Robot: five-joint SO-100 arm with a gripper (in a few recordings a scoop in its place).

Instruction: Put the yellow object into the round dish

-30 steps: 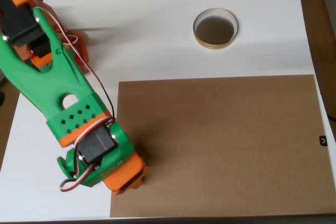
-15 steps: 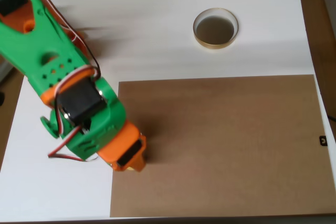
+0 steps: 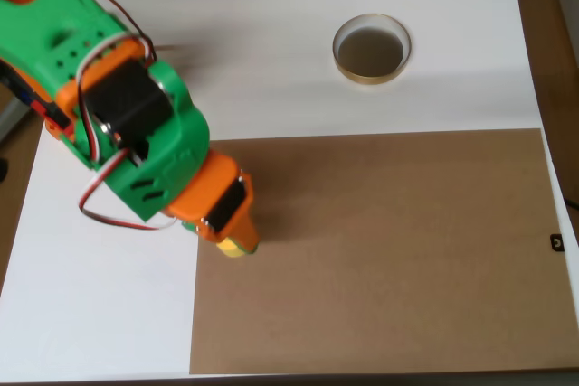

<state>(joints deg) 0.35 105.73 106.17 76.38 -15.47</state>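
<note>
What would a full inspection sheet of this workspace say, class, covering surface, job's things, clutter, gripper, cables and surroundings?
Surface: white table with a brown board lying flat on its lower right part.
Job's things: round dish on the white area near the top, nothing in it; yellow object peeks out under the gripper tip, at the board's left edge, well apart from the dish.
Clutter: nothing seen.
Gripper: orange gripper points down and is closed on the yellow object, holding it.
Cables: red, white and black wires loop beside the green arm.
Surroundings: wooden floor at the right edge; a small dark tag at the board's right edge.
</note>
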